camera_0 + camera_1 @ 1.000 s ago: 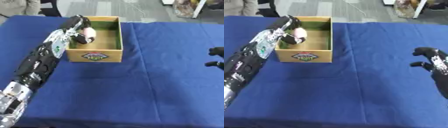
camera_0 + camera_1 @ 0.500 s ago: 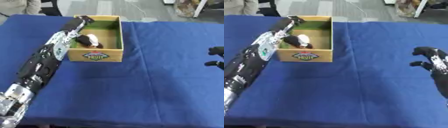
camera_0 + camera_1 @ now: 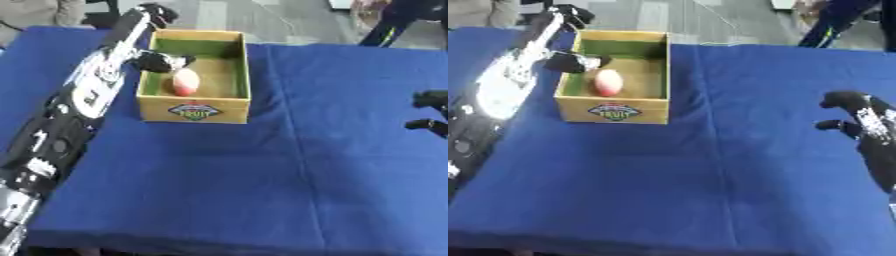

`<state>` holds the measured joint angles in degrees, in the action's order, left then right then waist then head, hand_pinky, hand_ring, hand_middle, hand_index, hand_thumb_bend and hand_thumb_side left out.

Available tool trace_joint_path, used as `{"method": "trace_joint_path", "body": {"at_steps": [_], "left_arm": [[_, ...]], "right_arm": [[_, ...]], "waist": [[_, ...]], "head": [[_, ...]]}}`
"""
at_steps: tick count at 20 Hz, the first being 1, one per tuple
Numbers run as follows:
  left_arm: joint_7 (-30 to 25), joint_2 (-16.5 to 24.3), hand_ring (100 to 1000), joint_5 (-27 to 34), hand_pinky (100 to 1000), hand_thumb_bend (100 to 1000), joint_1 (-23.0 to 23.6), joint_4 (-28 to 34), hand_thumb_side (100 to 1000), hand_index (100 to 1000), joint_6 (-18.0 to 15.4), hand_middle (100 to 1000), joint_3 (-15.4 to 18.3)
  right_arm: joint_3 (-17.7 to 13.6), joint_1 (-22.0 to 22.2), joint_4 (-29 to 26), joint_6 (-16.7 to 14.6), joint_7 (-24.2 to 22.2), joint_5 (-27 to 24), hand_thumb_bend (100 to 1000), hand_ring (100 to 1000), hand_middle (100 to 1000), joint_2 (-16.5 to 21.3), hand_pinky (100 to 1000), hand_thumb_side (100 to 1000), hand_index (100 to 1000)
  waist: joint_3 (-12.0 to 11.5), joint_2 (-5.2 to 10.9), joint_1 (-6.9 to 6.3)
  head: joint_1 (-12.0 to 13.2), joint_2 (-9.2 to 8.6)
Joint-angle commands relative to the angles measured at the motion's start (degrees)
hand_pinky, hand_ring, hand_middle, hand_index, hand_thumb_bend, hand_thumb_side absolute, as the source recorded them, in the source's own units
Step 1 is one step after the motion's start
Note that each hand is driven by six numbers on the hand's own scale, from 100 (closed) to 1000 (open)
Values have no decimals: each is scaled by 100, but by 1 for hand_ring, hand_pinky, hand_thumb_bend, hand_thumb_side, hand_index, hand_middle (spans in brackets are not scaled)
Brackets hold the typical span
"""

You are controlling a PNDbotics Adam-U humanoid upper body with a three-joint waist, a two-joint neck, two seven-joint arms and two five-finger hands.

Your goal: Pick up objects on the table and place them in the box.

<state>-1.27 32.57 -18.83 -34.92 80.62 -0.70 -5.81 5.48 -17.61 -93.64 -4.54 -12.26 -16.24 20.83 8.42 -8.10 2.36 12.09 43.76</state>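
One pale pink, egg-shaped object point(image 3: 185, 81) lies inside the box point(image 3: 196, 107), on its tan floor near the left wall. Box sits upright on the blue worktop point(image 3: 262, 170), label side facing the camera. Left hand point(image 3: 163, 62) is over the box's left wall, just beside the object, apart from it; fingers relaxed, holding nothing. Right hand point(image 3: 866, 125) hangs over the worktop's right side, well apart from the box, fingers spread, empty.
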Motion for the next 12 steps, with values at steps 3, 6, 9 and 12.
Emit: {"method": "trace_joint_path", "body": {"at_steps": [3,6,9,12], "left_arm": [[218,216,665,1254,675,331,573,1143,278,767,335,637,453],[354,89,664,1534,675,314,993,1572,268,766,399,635,667],[444,-33,656,1610,669,283,1360,1829,253,763,429,627,826],[550,-144,638,1668,656,275,1600,1871,259,756,465,609,922]], "right_arm": [[-105,-25,-64,-12,57,12,100,945,656,95,644,664,761],[-128,-20,-67,-19,77,8,100,945,656,96,644,661,762],[-137,-13,-67,-20,88,8,100,945,656,96,644,662,762],[-146,-13,-67,-22,96,4,100,945,656,96,644,662,762]], "waist": [[-122,78,15],[-172,75,24],[-189,70,30],[-203,71,26]], "head": [[-73,7],[-98,6],[-134,-7],[-163,-17]]}}
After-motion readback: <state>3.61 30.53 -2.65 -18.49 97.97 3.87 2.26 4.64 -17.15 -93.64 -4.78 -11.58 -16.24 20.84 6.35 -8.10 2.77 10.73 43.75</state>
